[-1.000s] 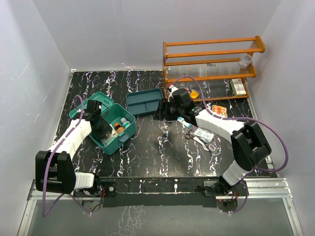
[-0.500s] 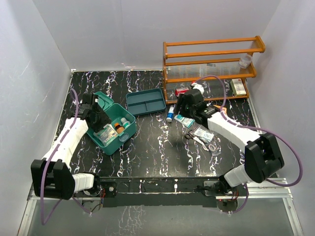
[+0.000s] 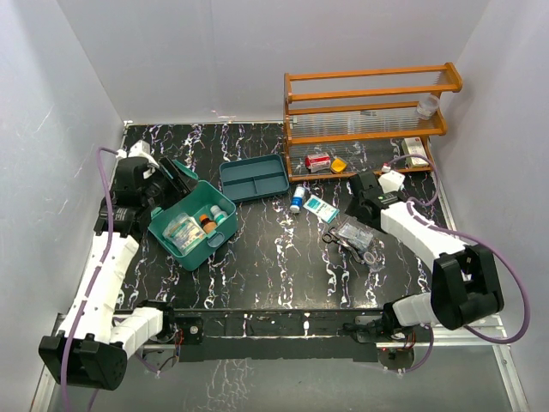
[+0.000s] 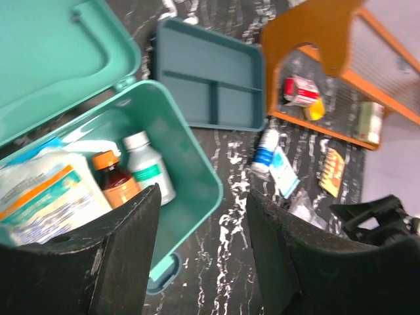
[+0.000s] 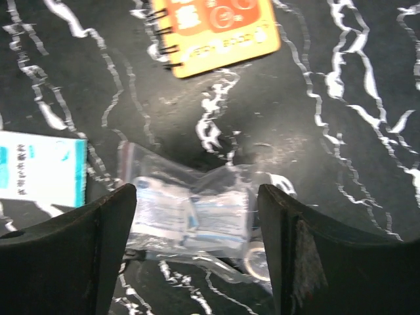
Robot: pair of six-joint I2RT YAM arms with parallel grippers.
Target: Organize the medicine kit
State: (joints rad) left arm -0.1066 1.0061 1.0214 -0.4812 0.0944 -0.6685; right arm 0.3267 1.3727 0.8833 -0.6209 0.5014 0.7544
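Gaping teal plastic medicine kit (image 4: 197,177), rounded corners; crinkly clear pouch (image 5: 190,220)

No text I can read. Orange spiral card (image 5: 213,29): white print, blurred. Blue-white box (image 5: 39,167), label on white bottle (image 4: 149,174) in medicine kit (image 4: 197,197): illegible too.

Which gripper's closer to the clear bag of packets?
Right. The right gripper hovers over the bag; the left gripper is across the table, by the medicine kit.
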